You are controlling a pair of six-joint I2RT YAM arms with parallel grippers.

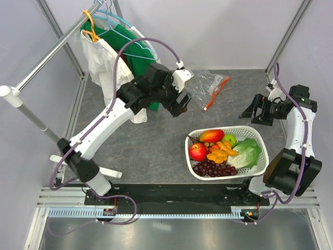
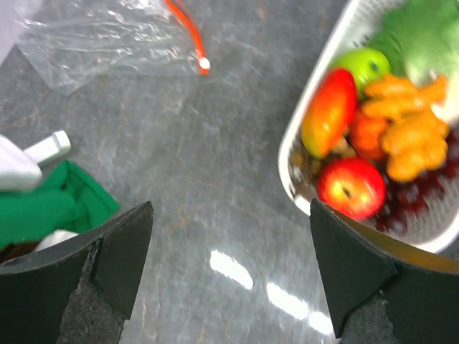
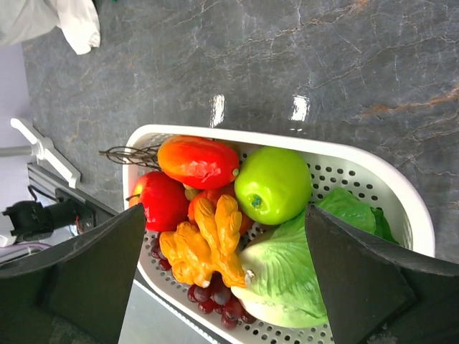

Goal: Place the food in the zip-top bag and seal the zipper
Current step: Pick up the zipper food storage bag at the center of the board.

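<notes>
The food (image 1: 221, 151) all lies in the white basket (image 1: 261, 141) on the near right part of the tabletop (image 1: 145, 146): the red apple (image 3: 161, 201), the mango (image 3: 199, 161), the green apple (image 3: 272, 185), the lettuce (image 3: 287, 269) and the grapes (image 1: 213, 169) are heaped together, and nothing is in the zip-top bag (image 1: 200, 83) yet. The bag lies flat and apart from the basket, on its far side, toward the middle of the tabletop. The zipper (image 1: 216, 94) runs along the bag's right edge, and its long axis goes diagonally, from far right to near left in the top view, so the mouth seems to face the side of the right arm. The left end effector (image 2: 231, 208) hangs with its fingers spread wide and holds nothing. It is to the left of the bag and the basket, with the bag just beside it and the basket on its right. The right end effector (image 3: 226, 211) is also spread wide and empty, beside the basket's far right corner and turned toward it, so that the fruit shows between its fingers. I judge the left arm nearer to the bag and the right arm better placed for the food. A first pick would go down and toward the near side from the right end effector.
</notes>
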